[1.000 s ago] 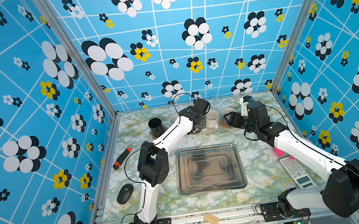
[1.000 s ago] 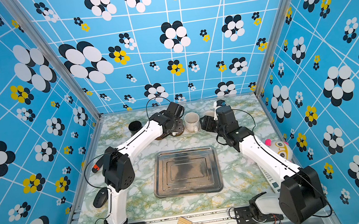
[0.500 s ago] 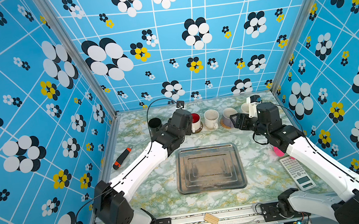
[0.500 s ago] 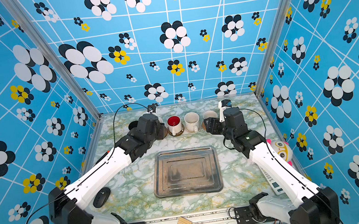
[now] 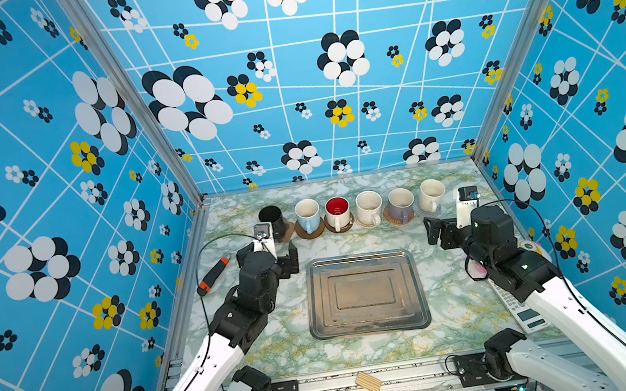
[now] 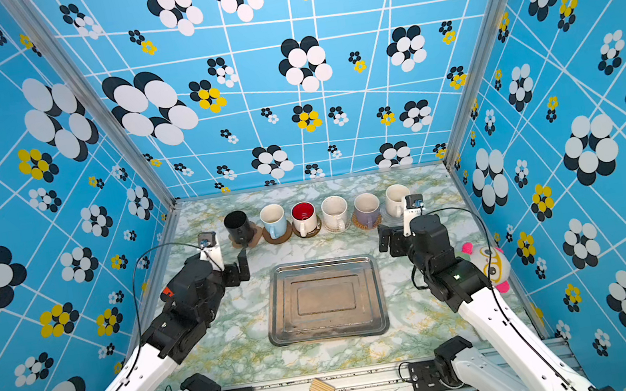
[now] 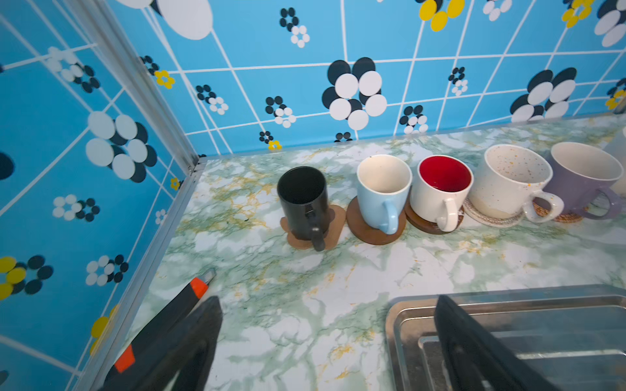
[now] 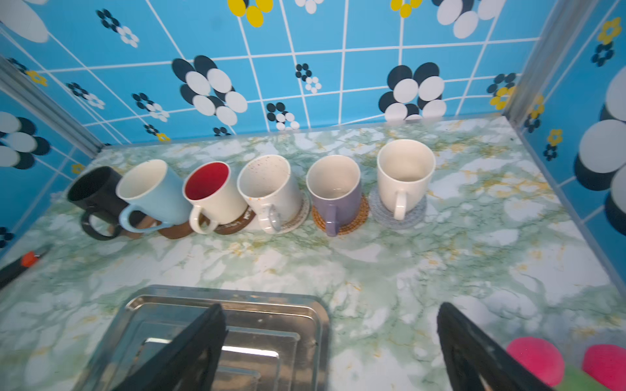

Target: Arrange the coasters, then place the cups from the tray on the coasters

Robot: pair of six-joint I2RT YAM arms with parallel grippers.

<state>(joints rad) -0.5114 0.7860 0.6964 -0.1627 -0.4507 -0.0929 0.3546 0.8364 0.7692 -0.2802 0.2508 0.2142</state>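
Bearing the cream mug [image 8: 404, 176], the grey coaster [image 8: 417, 215] escapes the left wrist view.

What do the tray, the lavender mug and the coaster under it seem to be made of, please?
Tray: likely steel, shiny and mirror-like with stamped ridges.
Lavender mug: probably glazed ceramic, smooth with a soft sheen.
Coaster: seemingly woven rattan or similar fibre, tan with visible braiding.

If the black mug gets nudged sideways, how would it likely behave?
The black mug looks tall and narrow, so probably tippier than the squat speckled mug. Glossy glaze suggests slippery, rigid, breakable. Its thin paw-shaped coaster may slide along with it.
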